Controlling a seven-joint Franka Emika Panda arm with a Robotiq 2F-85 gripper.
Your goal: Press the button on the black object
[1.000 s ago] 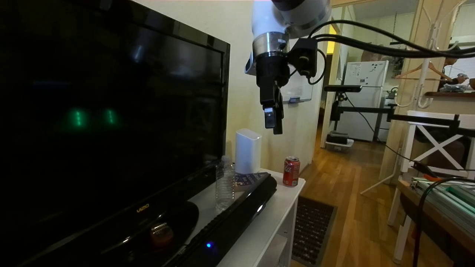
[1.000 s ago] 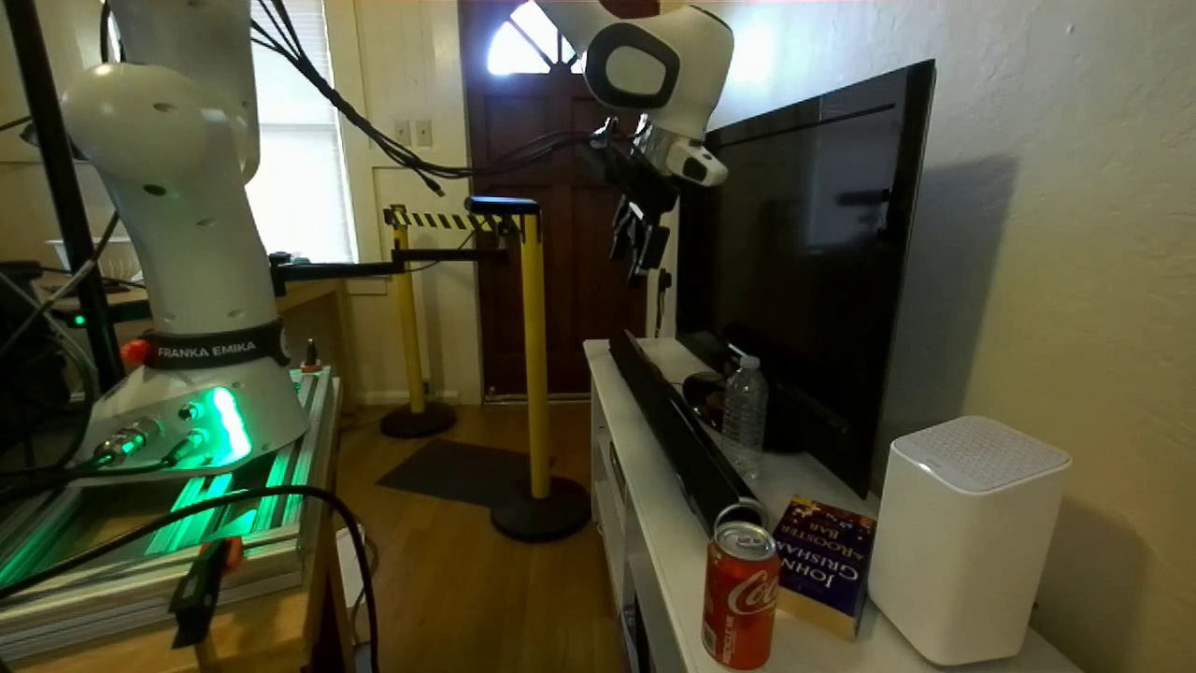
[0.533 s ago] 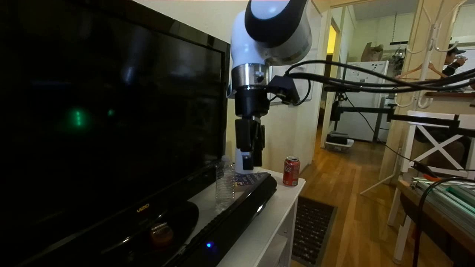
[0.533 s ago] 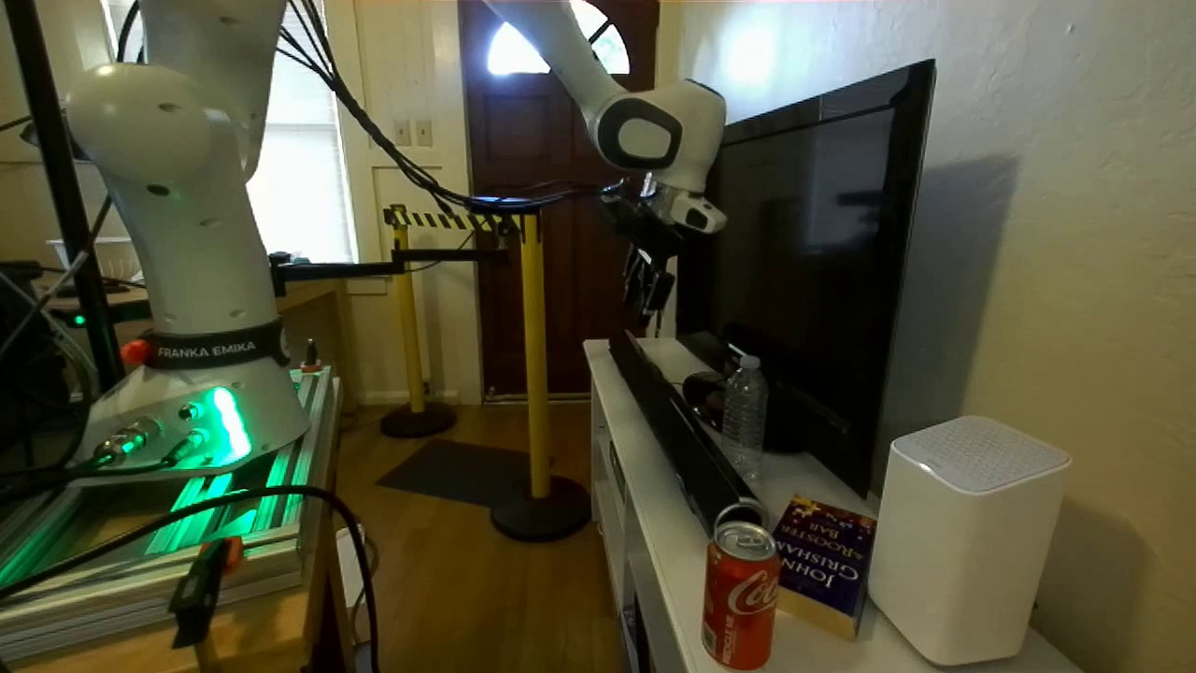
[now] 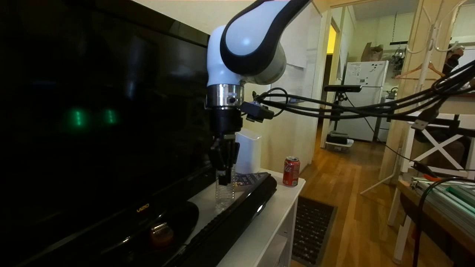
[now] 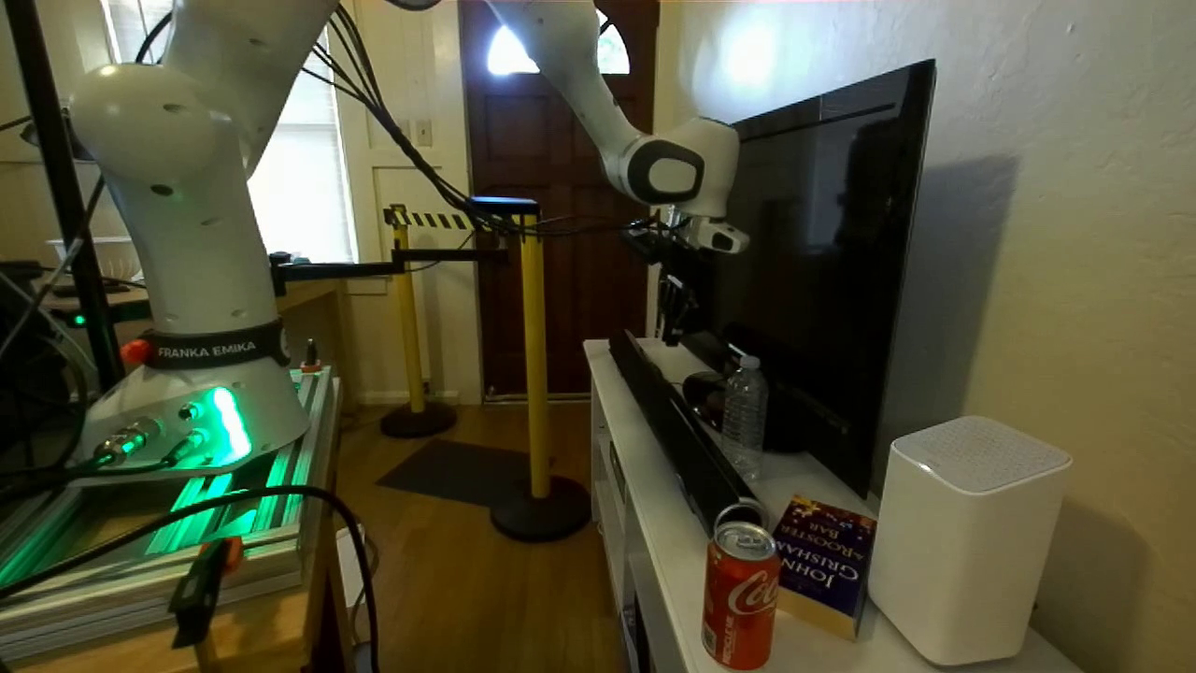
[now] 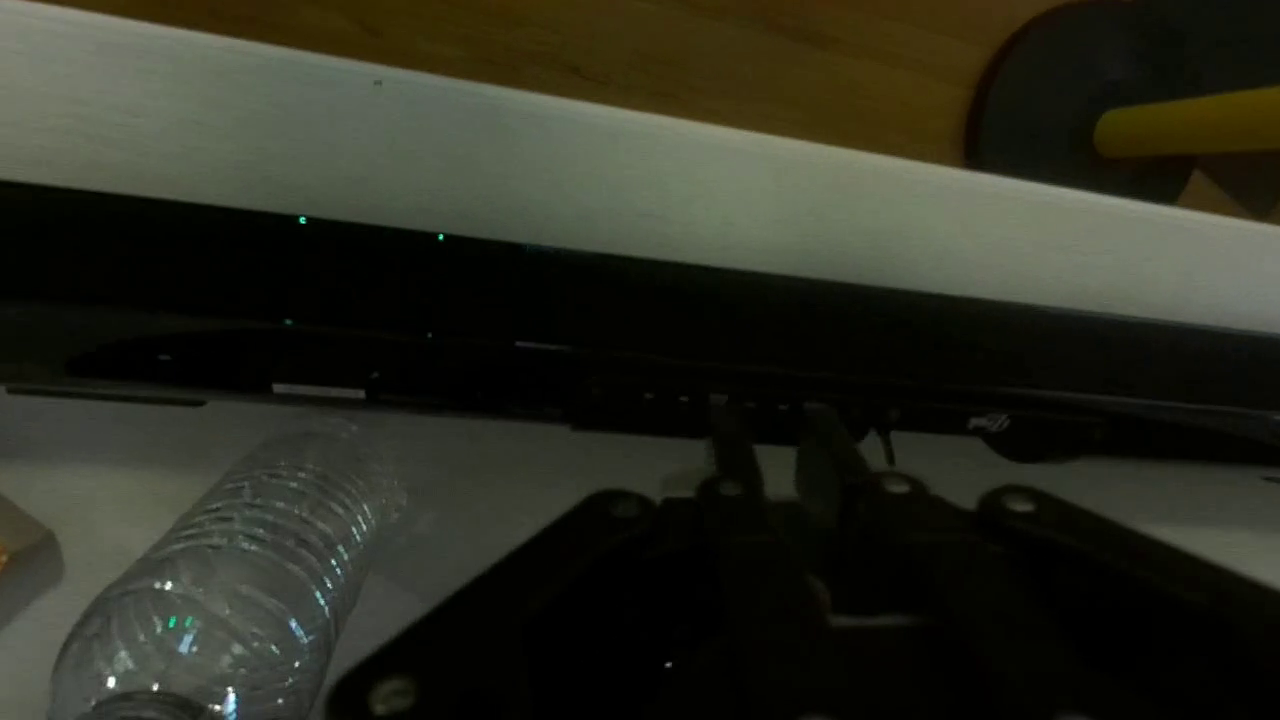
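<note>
The black object (image 5: pixel 241 215), a long glossy bar, lies along the white stand (image 6: pixel 654 486) in both exterior views. It crosses the wrist view as a dark band, where small pale marks (image 7: pixel 684 399) run along its edge. Which of these is the button cannot be told. Pointing down, my gripper (image 7: pixel 767 412) hovers by the side of the bar facing the screen. Its fingers have drawn close together, leaving a narrow gap with nothing in it. In the wrist view the fingertips overlap the marked edge; contact cannot be told.
A large TV screen (image 6: pixel 813 243) stands close to my gripper. Beside the bar is a clear plastic bottle (image 7: pixel 230 590), partly behind the fingers in an exterior view. Further along are a red can (image 6: pixel 741 598), a book (image 6: pixel 827 561) and a white box (image 6: pixel 967 542).
My arm has come down and moved toward the screen, and the fingers have narrowed from wide apart. The blue light on the bar's front no longer shows.
</note>
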